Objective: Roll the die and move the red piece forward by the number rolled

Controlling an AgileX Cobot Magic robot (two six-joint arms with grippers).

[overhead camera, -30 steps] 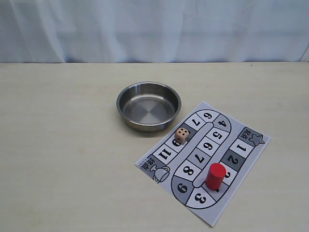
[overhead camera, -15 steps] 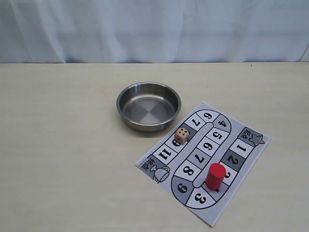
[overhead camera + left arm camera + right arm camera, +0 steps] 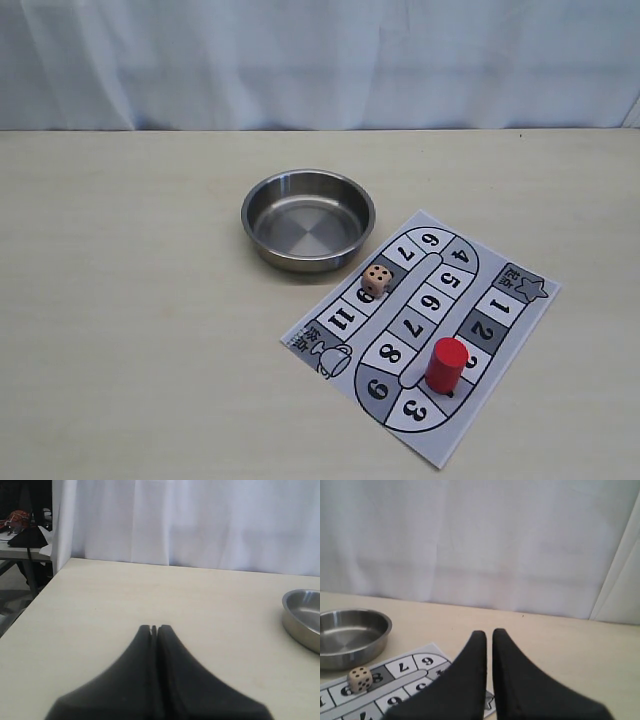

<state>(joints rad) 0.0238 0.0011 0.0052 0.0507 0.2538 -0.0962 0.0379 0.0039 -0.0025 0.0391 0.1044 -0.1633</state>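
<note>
The die (image 3: 376, 280), a pale cube with dark dots, rests on the paper game board (image 3: 300, 340) beside the square marked 7, just in front of the steel bowl. It also shows in the right wrist view as the die (image 3: 360, 679) on the board (image 3: 402, 666). The red piece (image 3: 446, 363) stands upright on the track between squares 2 and 3. Neither gripper appears in the exterior view. My left gripper (image 3: 154, 627) is shut and empty over bare table. My right gripper (image 3: 489, 632) has its fingers almost together, holding nothing, short of the board's star corner.
An empty steel bowl (image 3: 308, 262) sits behind the board; the left wrist view catches the bowl (image 3: 300, 622) at its edge and the right wrist view has the bowl (image 3: 350, 657) too. A white curtain (image 3: 320, 60) backs the table.
</note>
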